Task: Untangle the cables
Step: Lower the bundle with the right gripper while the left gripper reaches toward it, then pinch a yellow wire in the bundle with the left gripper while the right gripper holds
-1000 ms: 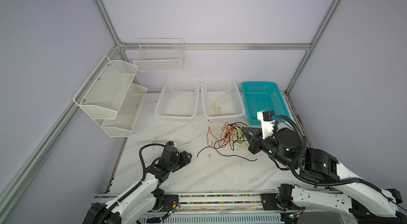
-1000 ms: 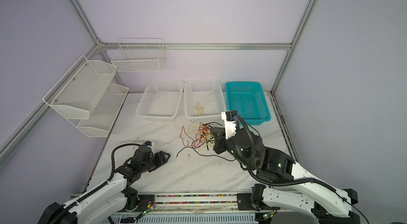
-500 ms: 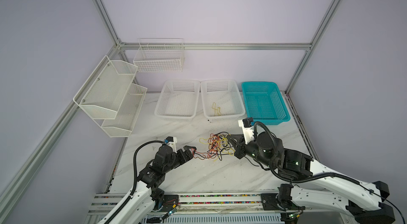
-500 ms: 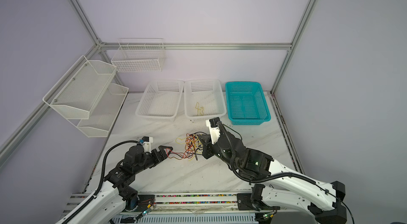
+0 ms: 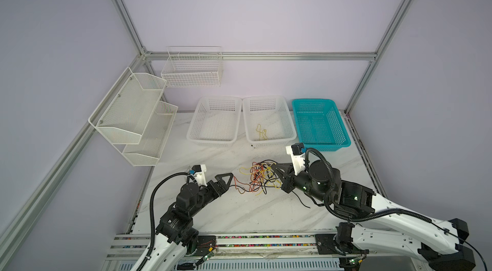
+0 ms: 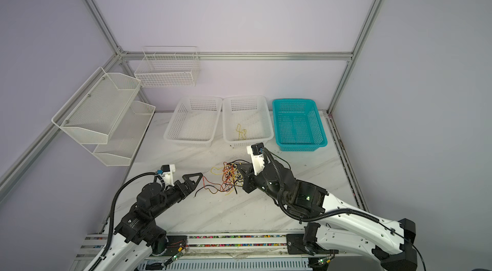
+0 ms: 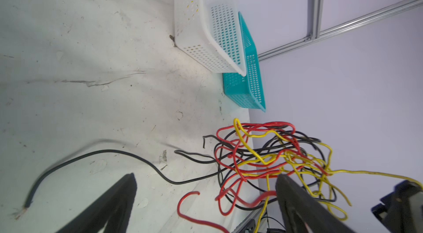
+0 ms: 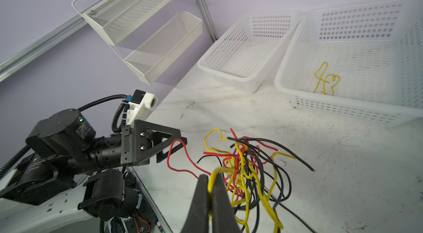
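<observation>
The cables [image 5: 259, 179] [image 6: 226, 176] form one tangle of black, yellow and red wires hanging above the white marble table. My right gripper [image 5: 273, 167] [image 6: 238, 168] [image 8: 211, 178] is shut on a yellow loop at the tangle's right side and holds the bundle raised. My left gripper [image 5: 228, 182] [image 6: 198, 182] [image 7: 206, 183] stands open at the tangle's left side. A loose red cable end [image 7: 190, 197] lies between its fingers, not gripped. One yellow cable [image 5: 261, 131] [image 8: 325, 78] lies apart in the middle white basket [image 5: 290, 123].
Three baskets line the back of the table: a white one [image 5: 195, 123] on the left, the middle white one, and a teal one [image 5: 342, 128]. A white two-tier mesh shelf [image 5: 133, 112] and a wire basket [image 5: 193, 70] hang on the walls. A long black cable [image 7: 103, 151] trails over the table.
My right gripper has pulled the tangle nearer the front and left. My left arm has risen at the tangle's left side and opened its jaws wider.
</observation>
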Action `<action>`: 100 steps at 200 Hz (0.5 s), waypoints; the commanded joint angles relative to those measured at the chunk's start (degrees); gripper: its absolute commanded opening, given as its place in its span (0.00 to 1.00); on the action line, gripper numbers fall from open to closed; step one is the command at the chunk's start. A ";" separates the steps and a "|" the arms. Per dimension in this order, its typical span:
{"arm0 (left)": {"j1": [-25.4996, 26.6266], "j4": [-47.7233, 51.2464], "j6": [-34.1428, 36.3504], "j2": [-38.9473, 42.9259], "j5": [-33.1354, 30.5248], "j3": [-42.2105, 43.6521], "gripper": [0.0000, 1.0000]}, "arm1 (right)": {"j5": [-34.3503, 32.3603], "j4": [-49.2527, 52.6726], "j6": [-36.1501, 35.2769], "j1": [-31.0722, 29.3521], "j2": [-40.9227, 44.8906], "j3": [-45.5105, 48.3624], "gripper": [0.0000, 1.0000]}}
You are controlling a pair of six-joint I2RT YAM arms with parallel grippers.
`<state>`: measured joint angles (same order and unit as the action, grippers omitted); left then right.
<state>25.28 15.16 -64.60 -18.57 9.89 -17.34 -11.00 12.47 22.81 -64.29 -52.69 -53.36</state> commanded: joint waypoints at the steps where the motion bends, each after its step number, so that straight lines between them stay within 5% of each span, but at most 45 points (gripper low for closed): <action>1: 0.30 -0.22 -4.71 3.03 -2.24 0.58 0.98 | -0.69 -3.48 -0.17 0.07 -0.89 -0.17 0.00; 100: 2.08 -5.40 1.45 -14.83 4.43 -7.25 0.95 | 6.60 -7.98 0.44 0.09 -3.42 2.82 0.00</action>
<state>26.06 13.56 -67.53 -28.58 11.27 -17.34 -6.55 8.93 22.85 -64.29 -55.40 -51.22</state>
